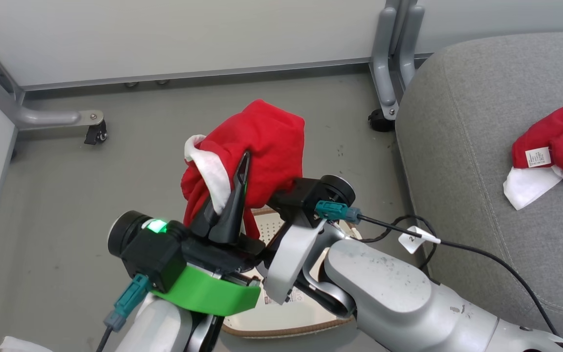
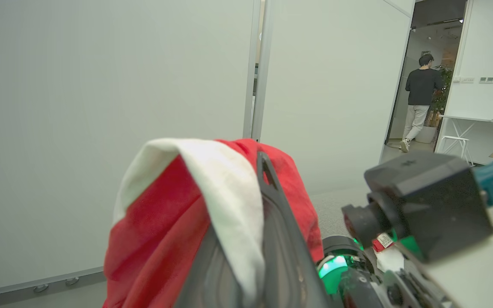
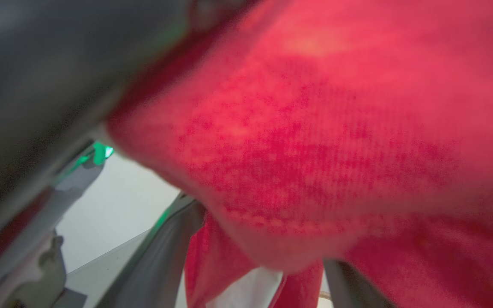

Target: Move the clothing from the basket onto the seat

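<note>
My left gripper point(image 1: 245, 164) is shut on a red garment with white trim point(image 1: 257, 142), held up over the floor; the cloth drapes over its fingers point(image 2: 268, 201). My right gripper point(image 3: 250, 256) reaches into the same garment from the right, and its two fingers point(image 3: 161, 252) stand wide apart with red cloth hanging between them. Beneath both arms is the cream basket with a brown rim point(image 1: 281, 333), mostly hidden by them. A second red garment with a white tag point(image 1: 560, 142) lies on the grey seat point(image 1: 457, 146) at the right.
Grey partition legs on casters stand at the back left point(image 1: 96, 132) and beside the seat point(image 1: 384, 117). A black cable with a white tag point(image 1: 416, 239) loops off my right wrist. Far off, a person point(image 2: 420, 102) walks by a doorway.
</note>
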